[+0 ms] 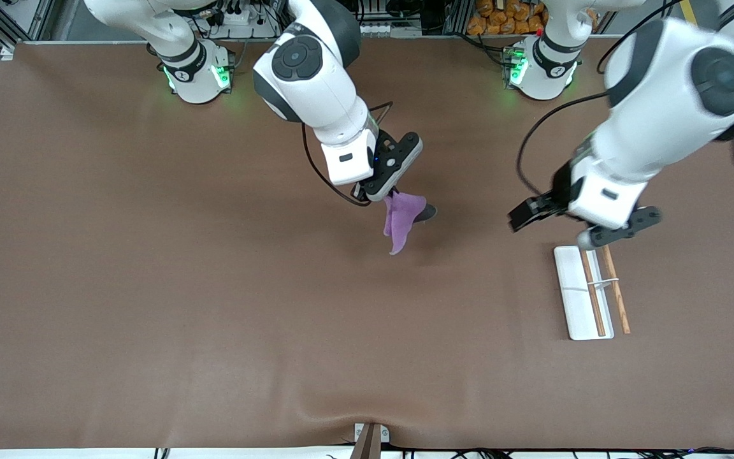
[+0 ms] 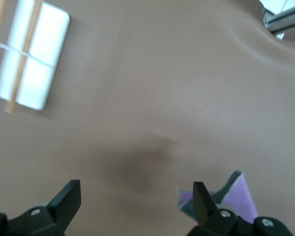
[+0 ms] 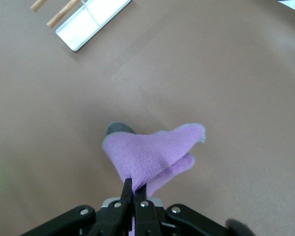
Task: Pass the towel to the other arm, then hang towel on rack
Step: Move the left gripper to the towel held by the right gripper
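Observation:
The purple towel (image 1: 401,221) hangs above the middle of the table, its dark grey reverse showing at one edge. My right gripper (image 1: 387,194) is shut on the towel's top. In the right wrist view the towel (image 3: 152,152) bulges out from the pinched fingertips of the right gripper (image 3: 134,184). My left gripper (image 1: 550,231) hovers open and empty between the towel and the rack (image 1: 576,305). Through the left wrist view the left gripper (image 2: 136,195) spans bare table, with the towel (image 2: 242,192) just outside one finger. The rack (image 2: 44,59) stands upright: white base, two wooden rods, thin crossbar.
The brown table cover (image 1: 150,287) wrinkles near the front edge, where a small bracket (image 1: 370,438) sticks up. Both arm bases (image 1: 198,73) (image 1: 542,67) stand along the edge farthest from the front camera. The rack (image 3: 91,22) also shows in the right wrist view.

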You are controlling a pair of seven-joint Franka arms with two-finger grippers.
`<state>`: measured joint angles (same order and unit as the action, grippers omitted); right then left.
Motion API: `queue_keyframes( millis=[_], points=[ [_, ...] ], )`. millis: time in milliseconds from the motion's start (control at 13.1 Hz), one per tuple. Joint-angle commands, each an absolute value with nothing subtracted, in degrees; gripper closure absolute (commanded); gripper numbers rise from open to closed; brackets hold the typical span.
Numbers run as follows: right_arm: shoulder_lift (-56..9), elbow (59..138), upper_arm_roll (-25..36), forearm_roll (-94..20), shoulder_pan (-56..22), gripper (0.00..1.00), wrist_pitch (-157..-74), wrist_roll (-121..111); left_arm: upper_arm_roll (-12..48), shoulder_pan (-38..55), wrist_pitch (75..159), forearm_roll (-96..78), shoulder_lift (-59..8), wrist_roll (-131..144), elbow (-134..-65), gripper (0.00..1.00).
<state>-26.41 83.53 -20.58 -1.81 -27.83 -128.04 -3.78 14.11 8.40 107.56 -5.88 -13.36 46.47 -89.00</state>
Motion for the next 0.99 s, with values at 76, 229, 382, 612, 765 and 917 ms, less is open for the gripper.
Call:
queue_keyframes(
  millis=[76,229,382,612,765,917],
  points=[
    [-27.0,82.5,-20.7,-1.1,-27.6,1.00,-128.1,-3.4,14.6,11.0,113.3,-6.7,-18.0,58.4,-88.3,0.00],
    [-27.0,82.5,-20.7,-1.1,-27.6,1.00,-128.1,-3.4,14.6,12.2,117.0,-9.0,-20.3,61.5,-88.3,0.00],
    [-27.0,82.5,-20.7,-1.1,-27.5,1.00,-128.1,-3.4,14.6,12.3,120.9,-14.4,-22.4,62.7,-88.3,0.00],
    [-27.0,82.5,-20.7,-1.3,-27.5,1.00,-128.1,-3.4,14.6,12.5,123.4,-16.3,-24.8,62.5,-88.2,0.00],
    [-27.0,82.4,-20.7,-1.4,-27.4,1.00,-128.1,-3.3,14.6,13.4,124.6,-17.8,-26.0,62.7,-88.4,0.00],
    [-27.0,82.4,-20.7,-1.4,-27.4,1.00,-128.2,-3.2,14.6,13.4,124.6,-20.1,-27.0,63.6,-89.9,0.00]
  ],
)
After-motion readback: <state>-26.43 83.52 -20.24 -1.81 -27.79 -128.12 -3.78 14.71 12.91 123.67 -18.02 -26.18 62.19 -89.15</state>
